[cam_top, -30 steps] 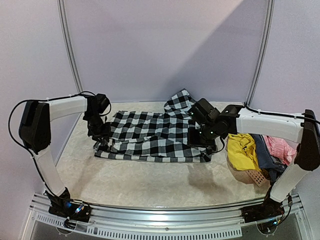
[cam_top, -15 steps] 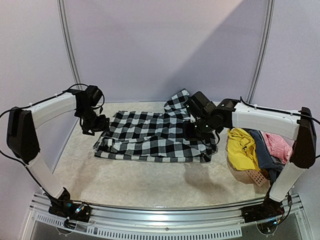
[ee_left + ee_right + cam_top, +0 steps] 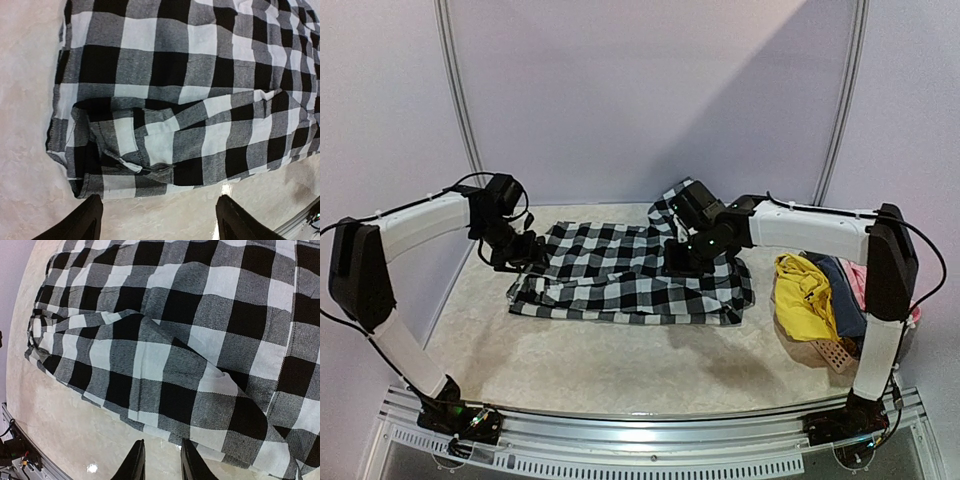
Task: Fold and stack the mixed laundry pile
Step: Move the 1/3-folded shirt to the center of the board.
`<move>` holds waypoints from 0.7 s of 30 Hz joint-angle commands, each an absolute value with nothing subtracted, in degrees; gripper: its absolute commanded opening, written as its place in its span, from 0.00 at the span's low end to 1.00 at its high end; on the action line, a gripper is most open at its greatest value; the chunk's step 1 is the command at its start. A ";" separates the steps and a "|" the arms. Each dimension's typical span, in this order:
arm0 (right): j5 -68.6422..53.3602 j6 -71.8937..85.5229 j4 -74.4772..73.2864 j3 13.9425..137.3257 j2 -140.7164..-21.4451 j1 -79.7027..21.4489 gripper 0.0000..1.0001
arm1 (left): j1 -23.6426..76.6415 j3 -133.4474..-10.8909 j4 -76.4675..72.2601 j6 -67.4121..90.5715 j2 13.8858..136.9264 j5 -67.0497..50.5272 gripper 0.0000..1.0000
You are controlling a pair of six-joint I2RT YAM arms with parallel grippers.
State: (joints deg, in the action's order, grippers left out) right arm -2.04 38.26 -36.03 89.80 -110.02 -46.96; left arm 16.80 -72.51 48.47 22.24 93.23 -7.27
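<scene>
Left fingers: spread wide, nothing between them. They hang just off the left end of the checked shirt, over bare worktop, tips pointing at the cloth's folded edge. No contact visible.

Right fingers: only a narrow gap, and the wrist view shows bare worktop through it, no cloth pinched. Tips hover well above the shirt, not touching it; they only line up with the near hem in the wrist view. From above, the right arm reaches across the right half of the shirt.

Shirt: lies mostly flat, spread left to right across the middle of the worktop, closer to the far edge than the near one.
- Left end is doubled over, with a rumpled fold and a small tuck of fabric at the near left corner.
- Near right corner is bunched and wrinkled.
- One part juts out toward the far edge, behind the right arm.

Rest of the laundry: heaped at the right edge of the worktop, apart from the shirt.
- yellow garment on the side nearest the shirt
- blue-grey garment beside it
- pink garment furthest right, partly hidden by the right arm
- heap rests on a salmon basket, whose perforated wall shows at the near side
</scene>
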 commanded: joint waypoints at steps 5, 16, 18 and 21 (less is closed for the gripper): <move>-10.03 38.36 -35.32 89.51 -114.95 -44.08 0.25 | 16.62 -71.56 44.32 20.27 98.94 -13.36 0.77; -11.01 38.85 -35.45 84.88 -117.57 -42.94 0.24 | 16.73 -66.71 41.86 19.34 102.00 -12.48 0.75; -10.84 38.70 -35.42 83.91 -117.66 -42.93 0.24 | 16.77 -66.39 41.75 19.25 102.53 -12.39 0.74; -10.60 38.28 -35.52 82.65 -117.77 -42.91 0.24 | 16.73 -66.14 41.79 19.21 103.12 -11.84 0.74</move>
State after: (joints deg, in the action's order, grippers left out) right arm -10.46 38.70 -35.14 84.33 -116.33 -43.42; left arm 16.82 -66.85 43.11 20.08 101.93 -12.43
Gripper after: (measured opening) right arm 0.240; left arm 0.743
